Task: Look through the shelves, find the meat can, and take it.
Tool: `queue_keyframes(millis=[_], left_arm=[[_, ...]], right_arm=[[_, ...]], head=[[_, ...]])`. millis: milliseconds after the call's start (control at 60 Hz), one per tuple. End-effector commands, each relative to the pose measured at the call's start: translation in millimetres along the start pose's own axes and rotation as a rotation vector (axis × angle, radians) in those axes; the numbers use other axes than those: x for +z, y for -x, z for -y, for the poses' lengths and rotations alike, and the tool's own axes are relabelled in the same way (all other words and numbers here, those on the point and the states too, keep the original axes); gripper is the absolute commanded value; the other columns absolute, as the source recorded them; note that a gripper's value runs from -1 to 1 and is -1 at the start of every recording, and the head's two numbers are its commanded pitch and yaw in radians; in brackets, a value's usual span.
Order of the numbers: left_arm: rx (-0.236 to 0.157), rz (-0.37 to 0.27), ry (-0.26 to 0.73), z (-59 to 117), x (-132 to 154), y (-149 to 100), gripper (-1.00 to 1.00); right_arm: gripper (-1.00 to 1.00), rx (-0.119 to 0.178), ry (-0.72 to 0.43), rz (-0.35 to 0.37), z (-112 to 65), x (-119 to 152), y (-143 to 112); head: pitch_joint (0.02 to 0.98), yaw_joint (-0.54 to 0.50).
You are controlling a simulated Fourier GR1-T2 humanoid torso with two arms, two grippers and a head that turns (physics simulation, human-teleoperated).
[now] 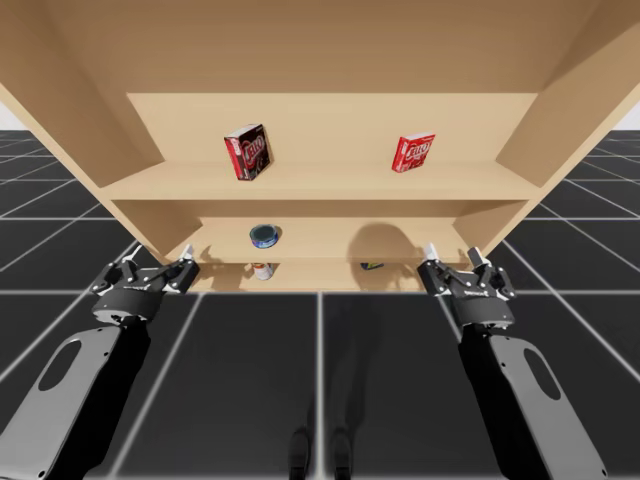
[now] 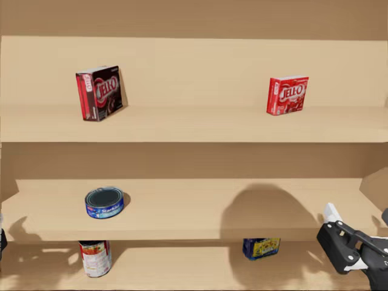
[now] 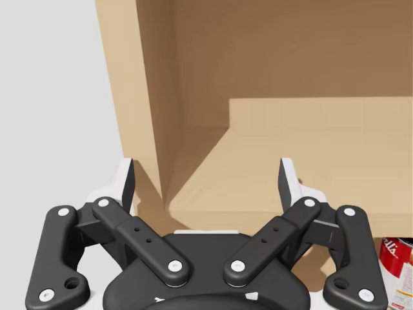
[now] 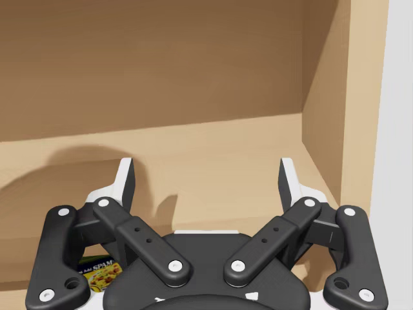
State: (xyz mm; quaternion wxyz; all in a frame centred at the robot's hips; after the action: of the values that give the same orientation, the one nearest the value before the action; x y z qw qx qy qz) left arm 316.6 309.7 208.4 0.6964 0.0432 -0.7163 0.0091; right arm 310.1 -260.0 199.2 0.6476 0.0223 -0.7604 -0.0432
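The meat can (image 2: 261, 248), a small blue and yellow tin, stands on the bottom shelf right of the middle, also seen as the tin (image 1: 372, 265). In the right wrist view the tin (image 4: 100, 274) peeks out under my right gripper (image 4: 206, 177), beside its left finger. My right gripper (image 1: 452, 252) is open in front of the shelf's right end, with nothing between its fingers. My left gripper (image 1: 157, 258) is open at the shelf's left end, and in its wrist view the left gripper (image 3: 206, 177) faces the shelf's left wall.
A flat blue can (image 2: 104, 202) lies on the middle shelf at the left. Below it stands a red and white can (image 2: 95, 257). On the top shelf are a dark red box (image 2: 100, 92) and a bright red box (image 2: 288, 94).
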Motion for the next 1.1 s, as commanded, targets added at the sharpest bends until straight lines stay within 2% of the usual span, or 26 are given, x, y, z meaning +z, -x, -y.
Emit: queue_keyframes(millis=[17, 200, 350, 567, 633, 650, 717, 733, 783, 817, 833, 883, 917, 950, 1000, 1100], left_arm=[[-0.009, -0.003, -0.002, -0.3, -1, 0, -1.0], [-0.018, -0.006, 0.004, 1.6, 0, 1, -1.0], [-0.024, -0.008, 0.015, 5.6, -1, 2, -1.0], [-0.019, -0.01, 0.006, 5.9, -2, 3, -1.0], [-0.017, -0.011, 0.004, 5.8, -1, 3, -1.0], [-0.016, -0.011, 0.004, 6.0, -1, 3, -1.0], [-0.013, -0.01, 0.005, 5.6, -1, 2, -1.0], [-0.012, -0.01, 0.006, 5.1, -2, 2, -1.0], [-0.01, -0.009, 0.007, 4.6, -1, 2, -1.0], [-0.009, -0.009, 0.007, 4.5, -1, 2, -1.0], [-0.008, -0.009, 0.007, 4.4, -1, 2, -1.0], [-0.007, -0.009, 0.007, 4.2, -1, 2, -1.0], [-0.007, -0.009, 0.007, 4.0, -1, 2, -1.0], [-0.007, -0.01, 0.007, 4.1, -1, 2, -1.0], [-0.007, -0.01, 0.007, 4.2, -1, 2, -1.0], [0.004, -0.009, 0.006, 3.7, -1, 2, -1.0]], right_arm=[[-1.0, 0.001, 0.0, -0.003, -0.1, -1, 0], [-1.0, 0.002, 0.001, -0.005, -0.5, -1, 0], [-1.0, 0.002, 0.001, -0.004, -0.1, -1, 0], [-1.0, 0.014, 0.006, -0.003, -3.0, 4, -4], [-1.0, -0.003, -0.015, -0.007, -7.8, 13, -16], [-1.0, 0.013, -0.008, 0.006, -10.3, 17, -20], [-1.0, 0.018, -0.03, 0.0, -16.8, 29, -26], [-1.0, 0.033, -0.038, 0.005, -20.7, 37, -27], [-1.0, 0.051, -0.063, -0.016, -24.9, 49, -28], [-1.0, 0.045, -0.09, -0.038, -26.9, 58, -29], [-1.0, 0.054, -0.078, -0.031, -28.7, 64, -30], [-1.0, 0.073, -0.083, -0.04, -28.2, 75, -29], [-1.0, 0.068, -0.091, -0.052, -27.7, 81, -27], [-1.0, 0.081, -0.098, -0.059, -27.1, 87, -25], [-1.0, 0.069, -0.113, -0.076, -27.1, 93, -20], [-1.0, 0.067, -0.124, -0.091, -30.8, 94, -5]], head=[[0.522, -0.06], [0.676, -0.15], [0.745, -0.24], [0.728, -0.23], [0.719, -0.22], [0.718, -0.22], [0.717, -0.21], [0.716, -0.21], [0.715, -0.22], [0.715, -0.22], [0.714, -0.22], [0.715, -0.21], [0.715, -0.21], [0.716, -0.21], [0.717, -0.2], [0.72, -0.21]])
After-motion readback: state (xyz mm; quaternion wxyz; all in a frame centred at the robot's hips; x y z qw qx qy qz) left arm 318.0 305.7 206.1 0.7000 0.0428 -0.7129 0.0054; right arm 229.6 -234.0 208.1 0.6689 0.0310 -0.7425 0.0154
